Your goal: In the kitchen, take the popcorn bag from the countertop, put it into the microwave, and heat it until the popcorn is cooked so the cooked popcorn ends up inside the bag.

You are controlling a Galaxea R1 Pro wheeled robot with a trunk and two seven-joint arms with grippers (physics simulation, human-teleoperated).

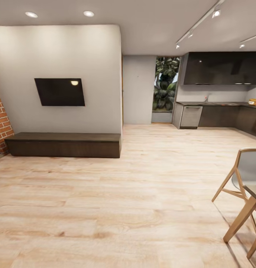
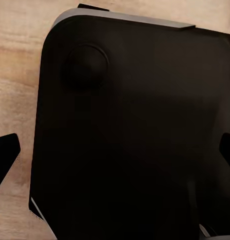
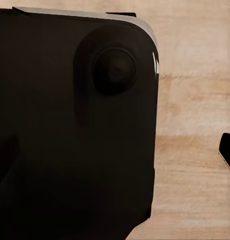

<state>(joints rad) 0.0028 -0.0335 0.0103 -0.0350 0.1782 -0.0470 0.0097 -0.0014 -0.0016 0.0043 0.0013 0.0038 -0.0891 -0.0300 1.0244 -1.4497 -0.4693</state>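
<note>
- The head view looks across a pale wooden floor toward a white wall with a dark television above a long, low dark bench.
- Far off at the right runs the kitchen: the grey countertop on dark cabinets, a steel dishwasher beneath it.
- A small tan object sits on the countertop's far right end (too small to tell whether it is the popcorn bag).
- A wooden chair stands near the right.
- Left gripper: fingertips at opposite edges, jaws apart, over the robot's black base.
- Right gripper: one fingertip shows; its jaws, I cannot tell.
</note>
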